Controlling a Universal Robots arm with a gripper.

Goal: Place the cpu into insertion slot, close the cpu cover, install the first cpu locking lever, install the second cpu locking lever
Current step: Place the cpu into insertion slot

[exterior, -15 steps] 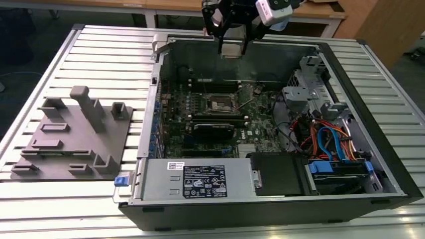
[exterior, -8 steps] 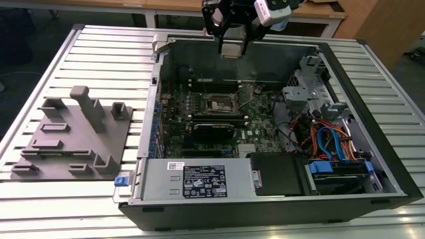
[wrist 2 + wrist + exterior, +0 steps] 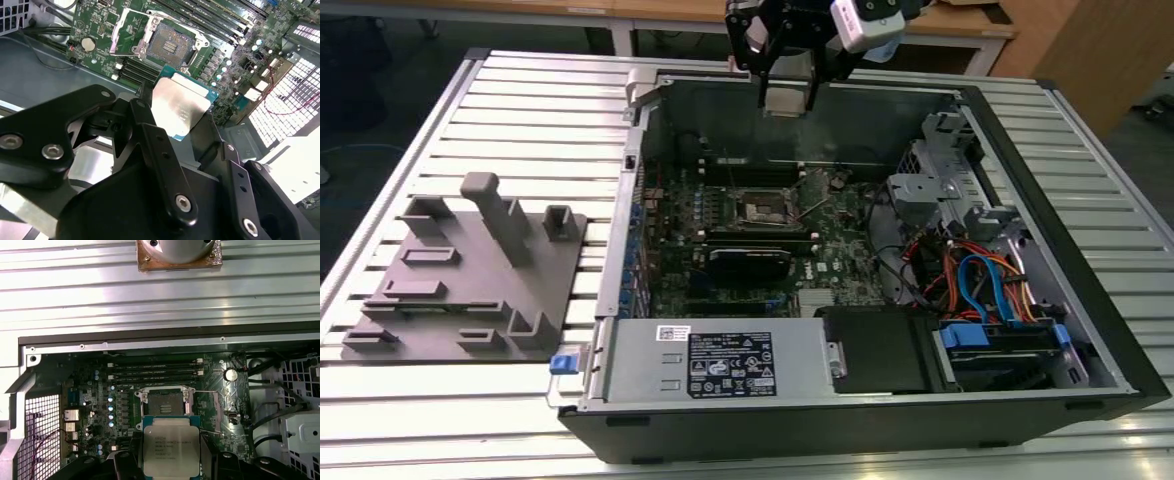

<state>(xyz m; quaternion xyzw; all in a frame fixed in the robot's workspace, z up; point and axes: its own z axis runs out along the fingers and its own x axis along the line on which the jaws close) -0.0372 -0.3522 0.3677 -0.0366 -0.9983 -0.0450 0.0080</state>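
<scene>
We see the black two-fingered gripper [image 3: 789, 88] clamped on the cpu [image 3: 180, 107], a small flat square chip with a silvery-grey metal top and a thin green edge. Its fingers [image 3: 146, 107] press on opposite sides of the chip. In the exterior view the chip hangs above the far wall of the open black and grey computer case [image 3: 881, 400], high over the green circuit board [image 3: 834, 250] and well apart from it. The insertion slot [image 3: 162, 401], a small square dark socket recess with a silvery metal rim, looks empty in both wrist views, with its contact field bare. The cpu cover [image 3: 116, 36], a thin silvery metal frame plate with a cut-out window, stands swung up and away from the socket. A thin wire locking lever [image 3: 218, 410] beside the socket appears unlatched. We judge the work to be in its first step: the chip is carried but not yet seated. The closing of the cover and the fastening of both levers are all left to do.
</scene>
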